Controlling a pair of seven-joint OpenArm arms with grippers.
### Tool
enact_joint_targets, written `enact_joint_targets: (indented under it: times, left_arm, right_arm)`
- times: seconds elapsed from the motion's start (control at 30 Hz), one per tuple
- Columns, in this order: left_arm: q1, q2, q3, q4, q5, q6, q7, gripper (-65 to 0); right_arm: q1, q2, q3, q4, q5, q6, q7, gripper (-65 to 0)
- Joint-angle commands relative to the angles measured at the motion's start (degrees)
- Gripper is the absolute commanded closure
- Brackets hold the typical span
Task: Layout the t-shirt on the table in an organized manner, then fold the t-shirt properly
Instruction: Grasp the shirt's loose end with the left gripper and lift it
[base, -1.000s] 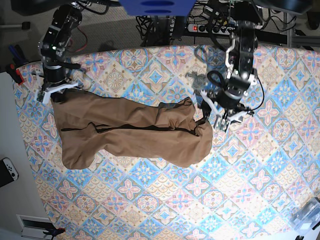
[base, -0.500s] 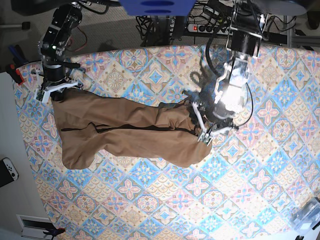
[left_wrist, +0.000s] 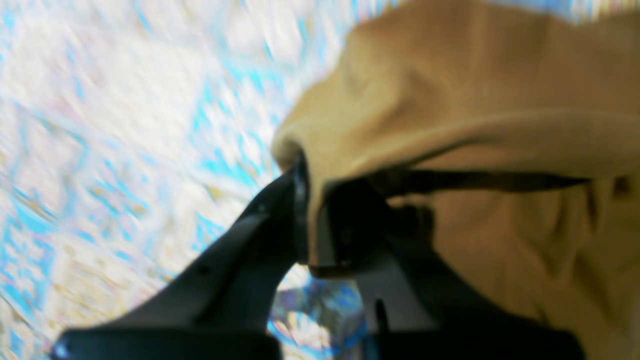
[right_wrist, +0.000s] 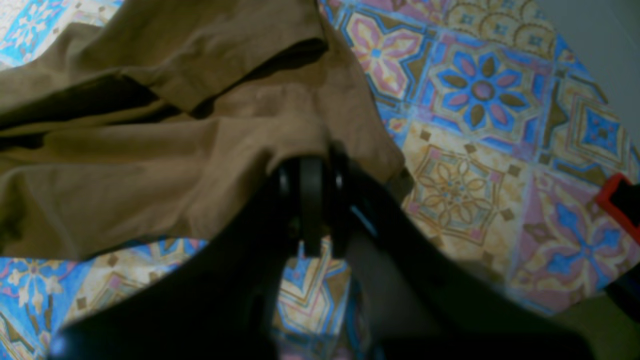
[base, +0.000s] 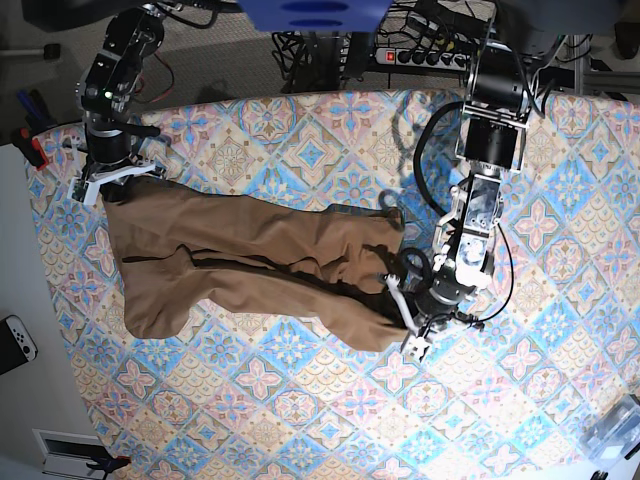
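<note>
— Between the left gripper's (left_wrist: 312, 220) clenched jaws sits a corner of the tan-brown soft fabric t-shirt (base: 260, 265); how best to spread it?

— Draw away from the right gripper (right_wrist: 310, 200), which pins the opposite end, keeping it low over the blue, pink and cream tile-patterned table (base: 300, 400). The shirt's long axis runs gripper to gripper.

Base view evenly bright and sharp, left wrist view smeared by heavy motion blur, washed-out at left, right wrist view dimmer, soft-focused
</note>
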Motion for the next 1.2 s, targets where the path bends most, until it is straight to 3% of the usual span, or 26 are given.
enact_joint_targets:
  times: [0.0, 0.13, 0.2, 0.27, 0.4, 0.53, 0.6, 0.67, 0.83, 1.0, 1.17]
  left_arm:
    - [-2.7, 0.0, -0.1, 0.9, 0.0, 0.0, -1.2, 0.0]
    - [-8.4, 0.0, -0.2, -0.9, 0.0, 0.0, -1.5, 0.0]
    - [-13.8, 0.1, 0.0, -6.2, 0.0, 0.0, -4.3, 0.0]
    - [-20.7, 0.2, 0.0, -17.5, 0.0, 0.0, -9.8, 0.0]
    - [-37.0, 3.8, 0.0, -47.4, 0.0, 0.0, -20.7, 0.0]
    - [-42.1, 6.7, 0.1, -62.5, 0.0, 0.4, -28.7, -31.7]
    - [-39.6, 6.6, 0.1, -60.7, 0.7, 0.1, -29.3, -41.5]
    - [-36.0, 6.5, 0.1, -55.9, 3.0, 0.1, -29.2, -45.6]
    - [-23.3, 4.4, -0.4, -37.0, 5.9, 0.2, -28.2, -46.0]
    - [-11.0, 1.3, -0.6, -10.0, 5.4, 0.2, -17.7, -46.5]
    - [-1.8, 0.8, -1.4, 0.8, 5.9, 0.1, -11.7, -46.5]
  right_arm:
    - [0.2, 0.4, 0.1, 0.9, 0.4, 0.2, 1.5, 0.0]
    - [0.2, 0.4, 0.1, 0.9, 0.4, 0.2, 1.5, 0.0]
    - [0.1, 0.4, 0.1, 0.9, 0.3, 0.2, 1.5, 0.0]
    - [0.0, 0.4, 0.1, 0.9, 0.3, 0.2, 1.5, 0.0]
    - [0.0, 0.4, 0.1, 0.9, 0.3, 0.2, 1.5, 0.0]
    - [0.0, 0.3, 0.0, 0.9, 0.3, 0.2, 1.4, 0.0]
    - [0.0, 0.3, 0.0, 0.9, 0.3, 0.2, 1.4, 0.0]
    - [0.0, 0.4, 0.0, 0.9, 0.3, 0.2, 1.4, 0.0]
    - [0.0, 0.4, 0.0, 0.9, 0.3, 0.2, 1.4, 0.0]
    - [0.0, 0.4, 0.0, 0.9, 0.3, 0.2, 1.4, 0.0]
    - [0.0, 0.4, -2.4, 0.9, 0.3, 0.2, 1.4, 0.0]
